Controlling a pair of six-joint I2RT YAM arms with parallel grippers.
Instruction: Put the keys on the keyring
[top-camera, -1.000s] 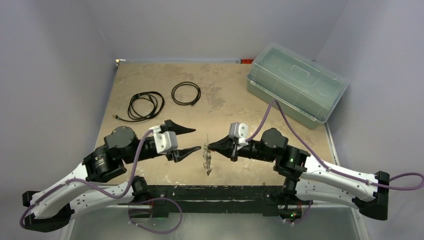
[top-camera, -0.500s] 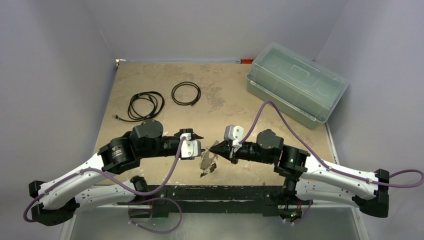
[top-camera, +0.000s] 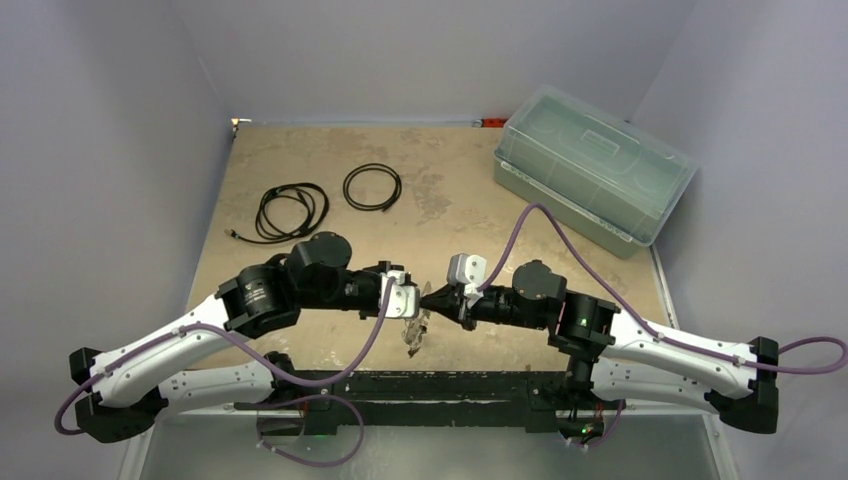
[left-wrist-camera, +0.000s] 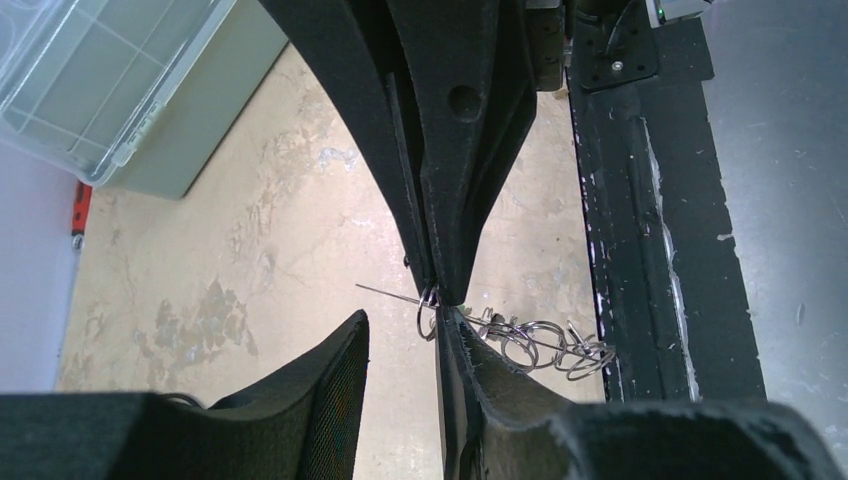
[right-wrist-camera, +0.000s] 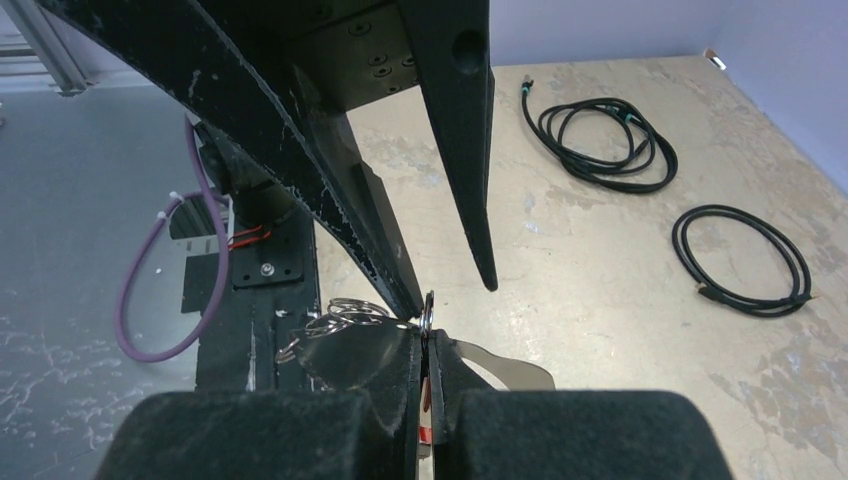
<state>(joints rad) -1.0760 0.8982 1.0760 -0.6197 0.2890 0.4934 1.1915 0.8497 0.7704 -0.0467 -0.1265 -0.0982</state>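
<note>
The right gripper is pressed together, pinching the end loop of the keyring, a run of linked silver loops. The left gripper faces it tip to tip with its fingers spread. The pinched loop stands in that gap, close against one finger and well clear of the other.

Both work well above a worn tan table, patchy and scuffed, with a black rail along its near edge. Plain grey-lilac walls close in the far side and both flanks. Far left lie two black cable coils, one bundled, one a single ring. Far right sits a pale green bin with a clear lid. A small red-orange tab sits at the far edge, any print on it too small to read.

The rest of the keyring trails from the right fingertips toward the near rail, just past the left gripper's tips.
</note>
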